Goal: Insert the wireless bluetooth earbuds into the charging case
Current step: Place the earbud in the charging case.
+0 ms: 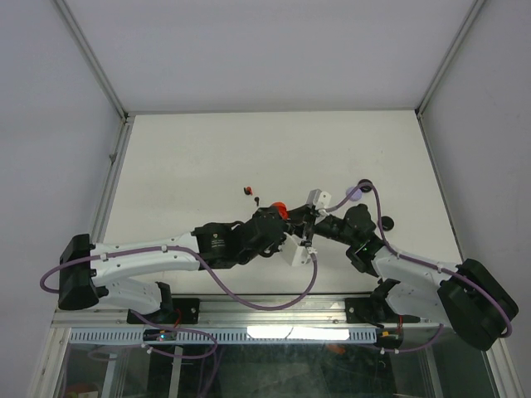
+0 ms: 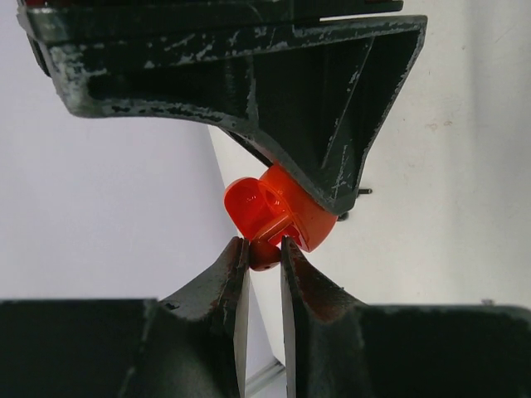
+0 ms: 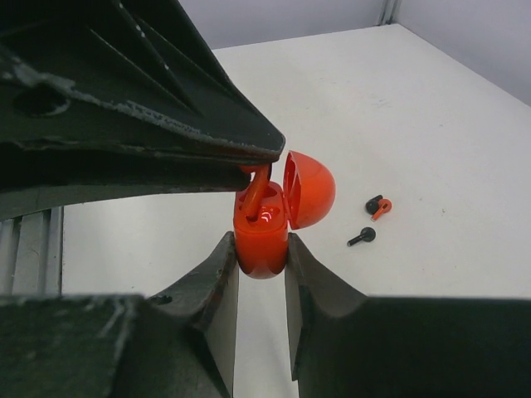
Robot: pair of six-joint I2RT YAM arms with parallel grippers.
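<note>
White tabletop [image 3: 398, 108] all round. Nearest, the right gripper [image 3: 260, 249] pinches the open red charging case [image 3: 264, 222] by its body. The left gripper [image 2: 263, 245] is clamped on a red earbud [image 3: 255, 195], its stem dipping into the case. Beyond, a black earbud [image 3: 362, 237] and a black-and-red earbud [image 3: 377, 205] lie loose.

One overhead, two wrist close-ups.
Top camera looks down across the tabletop [image 1: 249, 149] from its near edge; both wrist cameras sit close, sharing the red case [image 3: 261, 240] from opposite sides.
</note>
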